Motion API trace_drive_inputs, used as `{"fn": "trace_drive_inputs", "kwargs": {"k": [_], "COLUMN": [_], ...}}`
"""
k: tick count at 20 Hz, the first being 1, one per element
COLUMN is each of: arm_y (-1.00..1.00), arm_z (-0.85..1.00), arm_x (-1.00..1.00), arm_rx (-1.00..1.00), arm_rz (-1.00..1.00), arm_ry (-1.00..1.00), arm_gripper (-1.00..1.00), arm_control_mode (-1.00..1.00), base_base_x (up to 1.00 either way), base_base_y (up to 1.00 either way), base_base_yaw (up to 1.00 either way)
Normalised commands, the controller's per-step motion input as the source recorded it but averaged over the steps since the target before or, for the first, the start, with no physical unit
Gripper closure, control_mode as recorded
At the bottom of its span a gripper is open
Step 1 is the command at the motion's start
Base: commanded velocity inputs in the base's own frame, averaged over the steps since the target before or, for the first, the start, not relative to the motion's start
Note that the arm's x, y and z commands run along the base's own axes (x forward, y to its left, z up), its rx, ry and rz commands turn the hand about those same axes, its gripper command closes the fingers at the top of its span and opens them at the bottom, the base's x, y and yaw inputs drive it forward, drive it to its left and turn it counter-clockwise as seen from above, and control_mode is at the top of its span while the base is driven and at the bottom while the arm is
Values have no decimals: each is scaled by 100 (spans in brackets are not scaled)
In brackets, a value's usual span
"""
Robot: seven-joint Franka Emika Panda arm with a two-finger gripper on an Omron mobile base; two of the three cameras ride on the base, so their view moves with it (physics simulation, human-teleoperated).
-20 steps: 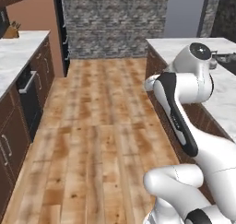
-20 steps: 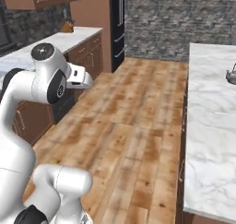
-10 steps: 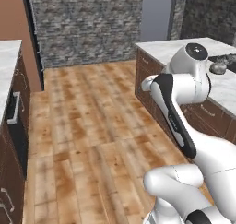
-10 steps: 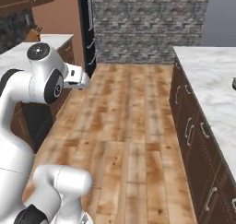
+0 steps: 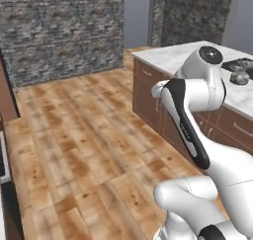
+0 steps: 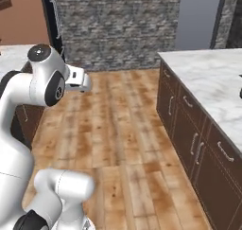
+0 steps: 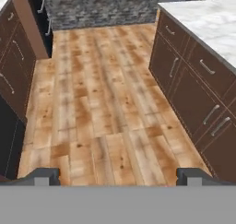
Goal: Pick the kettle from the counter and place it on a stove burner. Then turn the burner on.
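Observation:
The kettle is a small grey rounded shape on the white marble counter, at the far right of the left base view. Just behind the kettle lies the black cooktop; I cannot make out single burners on it. The counter also runs along the right of the right base view, and its corner shows in the hand view. My gripper hangs over the wooden floor, far from the kettle. It is open, its fingertips wide apart with nothing between them.
Brown cabinet fronts with silver handles stand under the counter. More dark cabinets line the opposite side. A grey stone wall closes the far end. Wooden floor spreads between the two rows.
The whole scene has shifted, so the base has moved: the marble counter with the kettle is now nearer and larger. The arm holds the same pose and the gripper stays open.

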Motion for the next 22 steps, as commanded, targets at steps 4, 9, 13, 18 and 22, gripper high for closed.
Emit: {"fn": "trace_drive_inputs", "kwargs": {"k": [4, 9, 13, 18, 22], "arm_y": [0, 0, 0, 0, 0], "arm_z": [0, 0, 0, 0, 0], "arm_x": [0, 0, 0, 0, 0], "arm_rx": [0, 0, 0, 0, 0], "arm_rz": [0, 0, 0, 0, 0], "arm_ry": [0, 0, 0, 0, 0], "arm_gripper": [-100, -100, -100, -100, -100], "arm_control_mode": [100, 100, 100, 100, 100], "base_base_x": [100, 100, 100, 99, 91], "base_base_y": [78, 59, 51, 46, 40], "base_base_yaw": [-41, -47, -56, -67, -69]}}
